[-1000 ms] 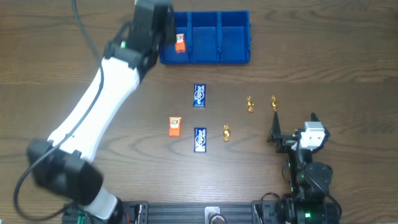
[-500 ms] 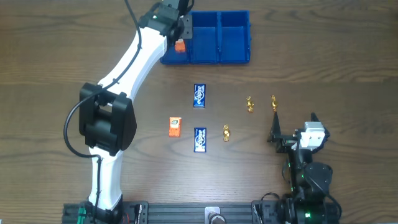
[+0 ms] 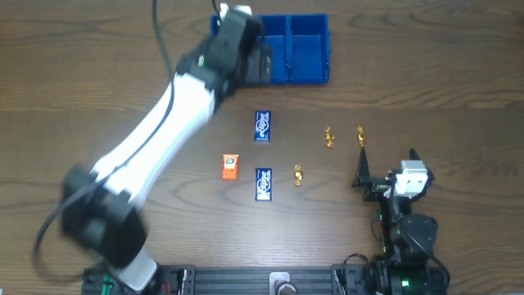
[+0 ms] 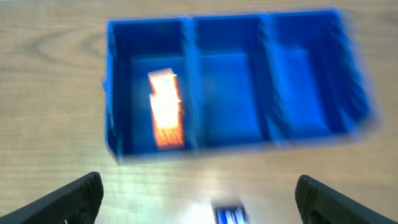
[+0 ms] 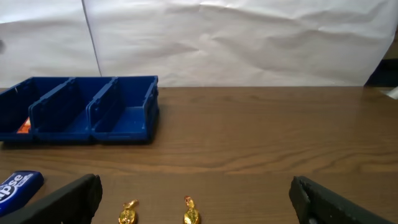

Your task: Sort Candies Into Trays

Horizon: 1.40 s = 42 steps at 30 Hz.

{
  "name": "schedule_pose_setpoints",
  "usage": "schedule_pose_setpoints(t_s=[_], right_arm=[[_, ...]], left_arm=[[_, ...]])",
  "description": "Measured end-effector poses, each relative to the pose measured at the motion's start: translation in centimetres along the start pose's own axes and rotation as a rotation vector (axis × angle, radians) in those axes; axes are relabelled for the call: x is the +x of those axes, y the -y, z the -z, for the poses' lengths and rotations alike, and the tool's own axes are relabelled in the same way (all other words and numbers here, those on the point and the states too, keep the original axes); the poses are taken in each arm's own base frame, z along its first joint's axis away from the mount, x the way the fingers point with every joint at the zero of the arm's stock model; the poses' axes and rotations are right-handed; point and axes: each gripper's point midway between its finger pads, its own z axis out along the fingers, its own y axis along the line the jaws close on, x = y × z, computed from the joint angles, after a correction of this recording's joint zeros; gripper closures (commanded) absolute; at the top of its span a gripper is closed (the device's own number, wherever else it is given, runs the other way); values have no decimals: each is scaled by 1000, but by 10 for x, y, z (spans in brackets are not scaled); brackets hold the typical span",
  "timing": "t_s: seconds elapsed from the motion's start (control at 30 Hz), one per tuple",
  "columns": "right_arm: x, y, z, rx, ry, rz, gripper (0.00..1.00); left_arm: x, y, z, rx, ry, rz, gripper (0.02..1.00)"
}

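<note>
Your left gripper (image 4: 198, 183) is spread wide and empty, hanging above the front wall of the blue tray (image 4: 189, 81). Two orange candies lie in the tray's end compartment on the left-arm side; the other two compartments are bare. Loose in front of the tray: first blue bar (image 3: 262, 125) nearest, then third orange candy (image 3: 231, 166), second blue bar (image 3: 263, 183), and gold candies (image 3: 328, 137) off toward the right arm. Right gripper (image 5: 191, 190) is also spread, holding nothing, well apart from the tray. Risks, my guess: you drop a blue bar in with the orange and mix kinds; a low pass clips the tray wall and shoves it; the small gold wrappers slip out of the fingers.
</note>
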Motion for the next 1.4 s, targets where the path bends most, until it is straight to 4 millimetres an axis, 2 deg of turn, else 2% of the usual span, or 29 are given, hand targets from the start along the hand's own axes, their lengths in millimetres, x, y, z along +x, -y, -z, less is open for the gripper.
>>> schedule_pose_setpoints(t_s=[0.03, 0.1, 0.13, 0.2, 0.27, 0.33, 0.37, 0.47, 0.67, 0.77, 0.93, 1.13, 1.4], right_arm=[[0, 0, 0, 0, 0, 0, 3], [0, 0, 0, 0, -1, 0, 3], [0, 0, 0, 0, -1, 0, 3], [0, 0, 0, 0, 0, 0, 3], [0, 0, 0, 0, 0, 0, 3], [0, 0, 0, 0, -1, 0, 3], [0, 0, 0, 0, -1, 0, 3], [0, 0, 0, 0, -1, 0, 3], [0, 0, 0, 0, -1, 0, 3], [0, 0, 0, 0, -1, 0, 3], [0, 0, 0, 0, -1, 0, 3], [0, 0, 0, 0, -1, 0, 3], [0, 0, 0, 0, -1, 0, 3]], left_arm=[[16, 6, 23, 28, 8, -13, 20], [45, 7, 42, 50, -1, -24, 20], [64, 3, 42, 46, -19, -25, 20], [113, -9, 29, 17, -98, -25, 20], [175, -26, 13, -33, -213, -6, 20], [217, -41, 7, -70, -293, 37, 20], [227, -44, 6, -77, -309, 55, 18], [238, -46, 3, -78, -320, 97, 40], [236, -44, 2, -72, -312, 122, 84], [237, -42, -6, -72, -310, 129, 88], [248, -41, -17, -82, -336, 120, 117], [259, -32, -17, -83, -353, 79, 150], [262, -35, -16, -101, -361, 65, 347]])
